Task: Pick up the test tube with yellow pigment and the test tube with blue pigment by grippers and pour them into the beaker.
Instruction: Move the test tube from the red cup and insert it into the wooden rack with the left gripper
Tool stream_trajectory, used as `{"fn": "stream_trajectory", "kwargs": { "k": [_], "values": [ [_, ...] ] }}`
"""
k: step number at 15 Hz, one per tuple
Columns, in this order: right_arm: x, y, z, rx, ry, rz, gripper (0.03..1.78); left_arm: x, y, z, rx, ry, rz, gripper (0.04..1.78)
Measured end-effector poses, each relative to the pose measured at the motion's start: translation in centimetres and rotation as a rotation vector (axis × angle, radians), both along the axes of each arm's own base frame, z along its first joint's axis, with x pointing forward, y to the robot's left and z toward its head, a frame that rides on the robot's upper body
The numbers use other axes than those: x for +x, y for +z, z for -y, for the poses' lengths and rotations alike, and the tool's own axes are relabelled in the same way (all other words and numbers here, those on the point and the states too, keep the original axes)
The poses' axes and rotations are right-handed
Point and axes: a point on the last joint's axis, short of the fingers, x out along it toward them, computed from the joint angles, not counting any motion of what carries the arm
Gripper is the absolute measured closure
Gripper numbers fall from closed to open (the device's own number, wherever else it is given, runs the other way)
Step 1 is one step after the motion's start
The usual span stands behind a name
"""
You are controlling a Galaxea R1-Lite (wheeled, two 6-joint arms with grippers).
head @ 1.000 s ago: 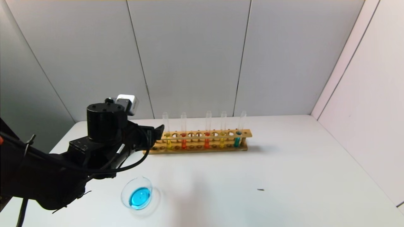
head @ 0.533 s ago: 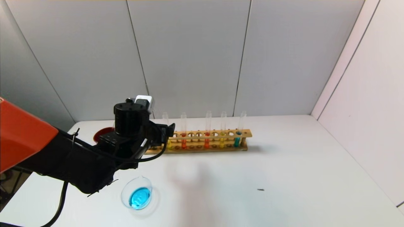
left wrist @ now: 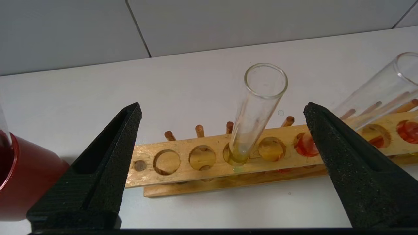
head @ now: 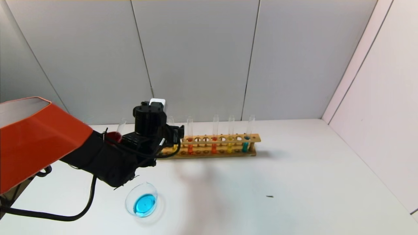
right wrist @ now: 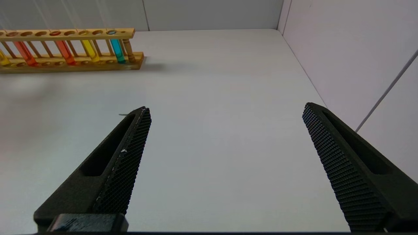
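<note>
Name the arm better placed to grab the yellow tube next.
Left. The left gripper has open jaws flanking the test tube with yellow pigment in the rack; the right gripper hangs far off.

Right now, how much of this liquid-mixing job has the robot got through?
Done so far, it seems: the beaker already holds blue liquid, and a tube stands in the red cup. In hand: the left pincer, open, straddles the leftmost test tube with yellow pigment, which is not yet gripped in the wooden rack. Left: lifting it and pouring it into the beaker. The right pincer hangs open over bare table.
</note>
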Motion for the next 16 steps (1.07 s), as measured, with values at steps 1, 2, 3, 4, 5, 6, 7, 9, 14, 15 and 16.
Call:
{"fn": "stream_trajectory", "kwargs": {
  "k": [1, 2, 3, 4, 5, 6, 7, 9, 14, 15, 16],
  "values": [
    [0.0, 0.0, 0.0, 0.000, 0.000, 0.000, 0.11, 0.4, 0.0, 0.2, 0.000, 0.000, 0.004, 0.07],
    [0.0, 0.0, 0.0, 0.000, 0.000, 0.000, 0.11, 0.7, -0.2, 0.3, 0.001, 0.002, 0.005, 0.07],
    [0.0, 0.0, 0.0, 0.000, 0.000, 0.000, 0.11, 1.0, -0.4, 0.4, 0.001, 0.005, 0.004, 0.07],
    [0.0, 0.0, 0.0, -0.001, 0.000, 0.000, 0.11, 1.3, -0.6, 0.3, 0.003, 0.010, 0.003, 0.07],
    [0.0, 0.0, 0.0, 0.000, 0.000, 0.000, 0.11, 1.6, -0.7, 0.2, 0.004, 0.015, 0.002, 0.07],
    [0.0, 0.0, 0.0, 0.000, 0.000, 0.000, 0.11, 1.9, -0.9, 0.1, 0.004, 0.020, 0.001, 0.07],
    [0.0, 0.0, 0.0, 0.000, 0.000, 0.000, 0.11, 2.0, -1.0, 0.1, 0.005, 0.022, -0.001, 0.09],
    [0.0, 0.0, 0.0, 0.000, 0.000, 0.000, 0.11, 2.1, -1.2, 0.1, 0.005, 0.023, -0.002, 0.19],
    [0.0, 0.0, 0.0, 0.000, 0.000, 0.000, 0.11, 1.8, -1.1, 0.2, 0.003, 0.017, 0.001, 0.92],
    [0.0, 0.0, 0.0, 0.000, 0.000, 0.000, 0.11, 1.6, -1.0, 0.3, 0.002, 0.012, 0.002, 1.11],
    [0.0, 0.0, 0.0, -0.001, 0.000, 0.000, 0.11, 1.5, -0.9, 0.4, 0.001, 0.008, 0.003, 1.27]
  ]
}}
